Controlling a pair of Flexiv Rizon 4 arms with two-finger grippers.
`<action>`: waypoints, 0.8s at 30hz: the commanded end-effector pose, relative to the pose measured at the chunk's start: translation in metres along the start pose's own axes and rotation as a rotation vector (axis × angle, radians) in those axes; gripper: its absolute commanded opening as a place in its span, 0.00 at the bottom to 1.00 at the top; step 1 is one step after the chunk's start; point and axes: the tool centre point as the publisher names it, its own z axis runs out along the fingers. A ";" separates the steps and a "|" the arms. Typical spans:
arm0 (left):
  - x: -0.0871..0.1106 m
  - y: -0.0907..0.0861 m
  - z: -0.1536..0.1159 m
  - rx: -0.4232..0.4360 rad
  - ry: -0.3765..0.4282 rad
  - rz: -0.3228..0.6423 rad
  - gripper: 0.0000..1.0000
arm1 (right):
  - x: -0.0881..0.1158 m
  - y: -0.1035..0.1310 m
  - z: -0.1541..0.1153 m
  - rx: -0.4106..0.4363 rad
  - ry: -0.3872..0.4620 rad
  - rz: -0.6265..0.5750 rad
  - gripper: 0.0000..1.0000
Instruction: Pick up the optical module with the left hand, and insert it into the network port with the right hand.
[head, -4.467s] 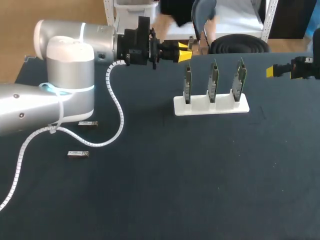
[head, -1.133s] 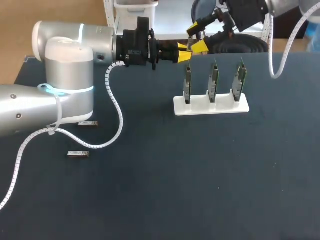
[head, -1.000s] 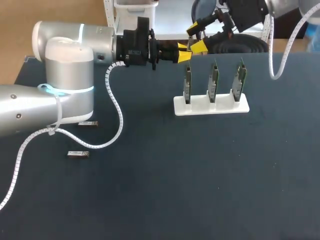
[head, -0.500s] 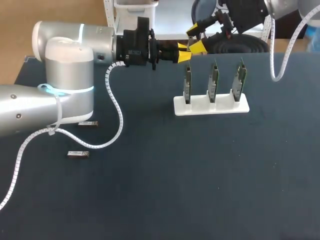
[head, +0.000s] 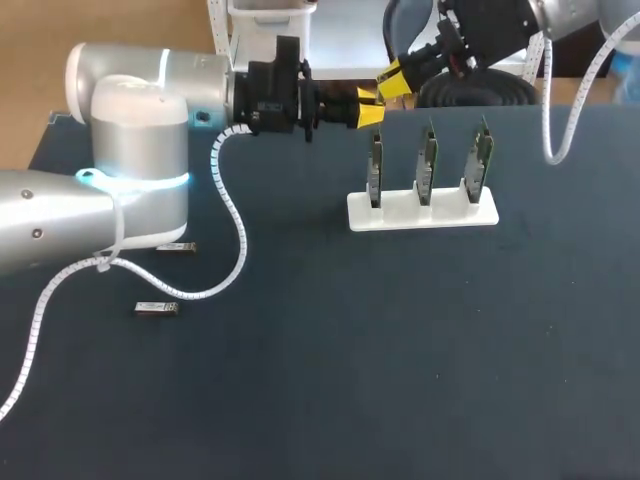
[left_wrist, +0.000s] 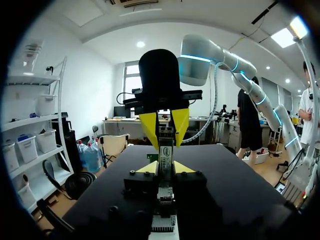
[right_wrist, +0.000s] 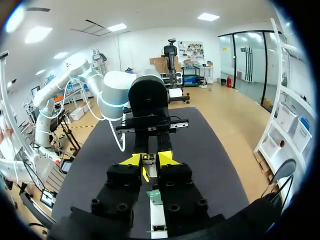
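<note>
The optical module (left_wrist: 165, 150), a thin metal stick, is held level above the table's back edge, between my two grippers. My left gripper (head: 365, 108) is shut on its near end (left_wrist: 165, 169). My right gripper (head: 392, 78) comes in from the back right and faces the left one. Its yellow fingers (left_wrist: 150, 127) press on both sides of the module's far end. In the right wrist view the module (right_wrist: 146, 161) sits between that gripper's own tips (right_wrist: 149, 160). The network ports are three upright green boards (head: 427, 160) on a white stand (head: 422, 212), just below and to the right of both grippers.
Two spare modules (head: 176, 246) (head: 157, 308) lie flat on the dark table at the left, under my left arm. That arm's white coiled cable (head: 235, 240) hangs down over the table there.
My right gripper's fingers stood wide apart around the module's end and have closed onto it. My left arm has not moved and keeps its grip.
</note>
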 end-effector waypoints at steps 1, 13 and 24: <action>0.000 0.003 -0.001 -0.014 -0.004 0.002 0.00 | 0.003 0.008 0.003 -0.003 -0.004 0.007 0.00; 0.000 0.003 -0.001 -0.014 -0.004 0.002 1.00 | 0.005 0.009 0.002 0.002 -0.009 0.010 0.00; 0.015 0.008 -0.019 -0.015 0.103 -0.011 1.00 | 0.008 0.006 -0.001 0.008 -0.012 0.015 0.00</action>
